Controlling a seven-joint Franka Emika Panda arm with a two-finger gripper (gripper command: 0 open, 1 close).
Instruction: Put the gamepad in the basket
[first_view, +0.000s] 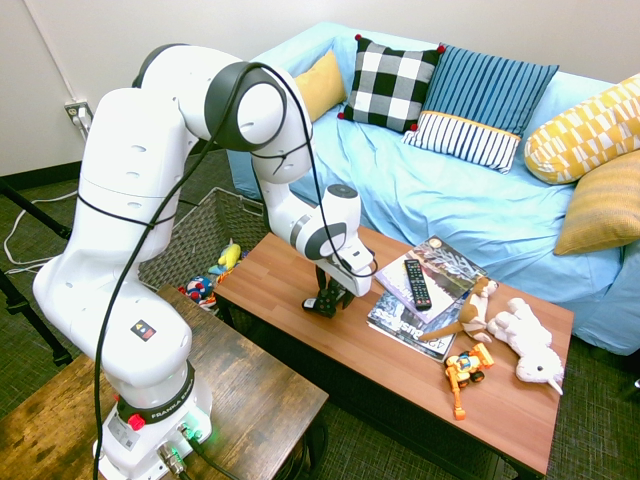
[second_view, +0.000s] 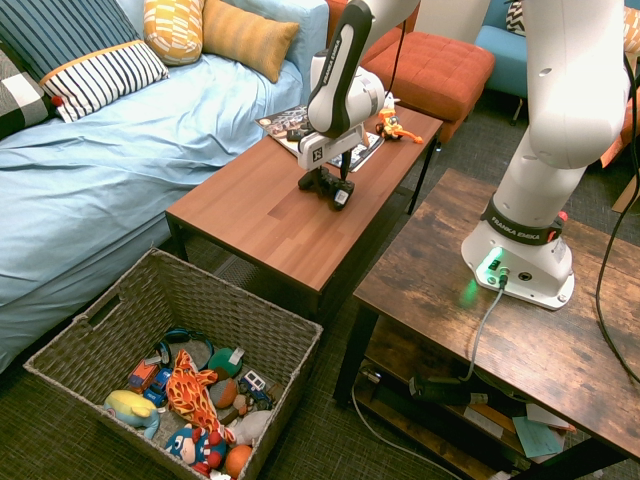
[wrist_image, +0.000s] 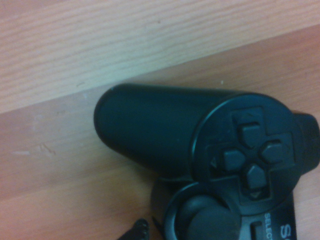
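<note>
I had the gripper (second_view: 331, 178) down at the gamepad (second_view: 327, 187), which lay flat on the wooden tabletop (second_view: 270, 225) near its middle, short of the magazines (first_view: 420, 300) and the black remote (first_view: 417, 283). The fingers stood on either side of the controller's body, but from both outside views I could not tell whether they were already pinching it or only straddling it; the black fingers merged with the black plastic. The wrist view showed one horn, the direction pad and a thumbstick close up, with the tabletop's grain behind, so the pad looked to be resting on the wood, not lifted.

My judgement was that the grasp was the step in hand, and that it wanted care. The shell is smooth and rounded, so a pinch across a horn would likely squirt out; I wanted the fingers across the narrower middle, closed firmly, and a slow test lift before any travel.

The basket (second_view: 270, 320) sat on the floor beyond the tabletop's end, beside the blue sofa (second_view: 110, 170), well apart from the gamepad and already holding a heap of toys (second_view: 190, 395). I reckoned the carry needed a clean rise first, then a swing over the edge, and a low release above the toys so the pad would not bounce out.
</note>
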